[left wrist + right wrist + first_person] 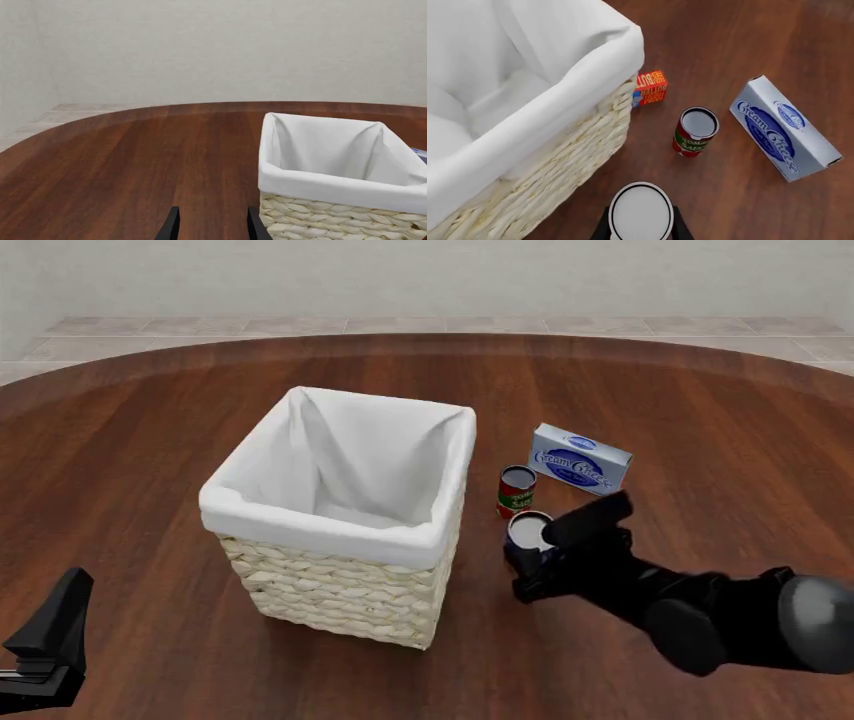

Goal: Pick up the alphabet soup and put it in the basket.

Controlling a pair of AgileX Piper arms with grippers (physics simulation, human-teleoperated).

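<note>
Soup can upright between the right hand's fingers, beside the basket.

The basket (350, 508) stands mid-worktop (160, 440), with the right hand (534, 545) at its right side and the left hand (212, 225) well off to its left, fingers apart and empty. The alphabet soup (640, 212) stands upright on the worktop, long axis vertical, with one right finger either side; whether they press it I cannot tell. The red-and-green can (695, 131) stands just beyond it. The carry should be up and leftward over the rim.
</note>
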